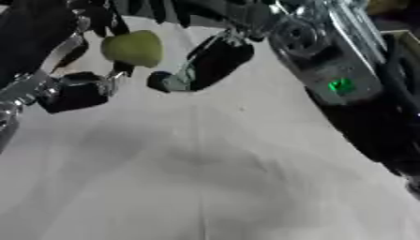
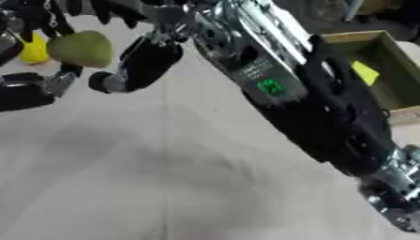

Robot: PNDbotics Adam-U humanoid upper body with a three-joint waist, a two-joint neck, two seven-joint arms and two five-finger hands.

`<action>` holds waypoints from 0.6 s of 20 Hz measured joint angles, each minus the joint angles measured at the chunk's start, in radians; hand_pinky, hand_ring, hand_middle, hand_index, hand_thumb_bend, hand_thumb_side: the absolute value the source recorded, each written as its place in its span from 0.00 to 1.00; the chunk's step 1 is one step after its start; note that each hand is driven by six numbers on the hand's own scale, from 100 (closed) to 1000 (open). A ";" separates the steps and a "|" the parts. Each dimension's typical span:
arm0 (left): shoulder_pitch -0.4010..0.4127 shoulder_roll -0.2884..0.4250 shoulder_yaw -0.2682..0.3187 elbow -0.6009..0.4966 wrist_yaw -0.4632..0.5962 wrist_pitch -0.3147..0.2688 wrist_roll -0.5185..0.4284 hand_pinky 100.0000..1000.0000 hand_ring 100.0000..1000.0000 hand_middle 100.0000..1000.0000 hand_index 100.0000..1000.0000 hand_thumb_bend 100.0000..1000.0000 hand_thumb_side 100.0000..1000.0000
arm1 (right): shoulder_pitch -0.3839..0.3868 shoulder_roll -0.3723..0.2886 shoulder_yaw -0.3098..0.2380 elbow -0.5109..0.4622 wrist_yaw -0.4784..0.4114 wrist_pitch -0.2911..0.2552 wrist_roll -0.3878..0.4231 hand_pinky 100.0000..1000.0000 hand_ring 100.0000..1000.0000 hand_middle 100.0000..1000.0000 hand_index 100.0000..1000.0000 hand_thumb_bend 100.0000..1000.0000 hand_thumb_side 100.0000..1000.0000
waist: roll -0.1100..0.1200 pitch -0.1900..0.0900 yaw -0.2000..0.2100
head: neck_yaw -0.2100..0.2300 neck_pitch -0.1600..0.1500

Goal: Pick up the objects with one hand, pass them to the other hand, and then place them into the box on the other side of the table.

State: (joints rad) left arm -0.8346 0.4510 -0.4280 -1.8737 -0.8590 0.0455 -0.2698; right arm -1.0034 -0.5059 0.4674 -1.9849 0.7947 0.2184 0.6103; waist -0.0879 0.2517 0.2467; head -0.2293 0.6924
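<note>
While a white cloth covers the table, creased and with a seam down its middle, a green pear-shaped fruit is held up above it near the upper left of both views. The fruit is seen among black fingers at the top. The left hand comes in from the left edge; its fingers are curled beside and under the fruit, with a dark finger above it, so it appears clamped on the fruit. The right hand reaches across from the upper right, its thumb or finger hanging just right of the fruit; contact with the fruit cannot be told, and whether this hand is apart or together cannot be told either. The right forearm, silver and black with a green lit mark, runs diagonally through the right of the frames.

A yellow object is seen behind the fruit at the left edge of the right eye view; its kind cannot be made out. A wooden box stands at the far right of the table, open on top, with a yellow piece inside it. Soft shadows are cast on the cloth at centre. The room beyond the table is dark and blurred.
</note>
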 measured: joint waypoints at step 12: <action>0.000 -0.007 0.020 -0.023 -0.012 0.031 -0.045 0.32 0.46 0.47 0.53 0.00 0.00 | 0.005 0.027 0.015 0.000 0.185 -0.034 -0.179 0.00 0.28 0.41 0.65 0.50 0.05 | 0.000 0.000 0.001 | 0.000 0.000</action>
State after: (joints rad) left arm -0.8345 0.4444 -0.4084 -1.8969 -0.8714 0.0763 -0.3145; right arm -0.9980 -0.4790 0.4826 -1.9849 0.9802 0.1847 0.4309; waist -0.0879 0.2517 0.2476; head -0.2298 0.6924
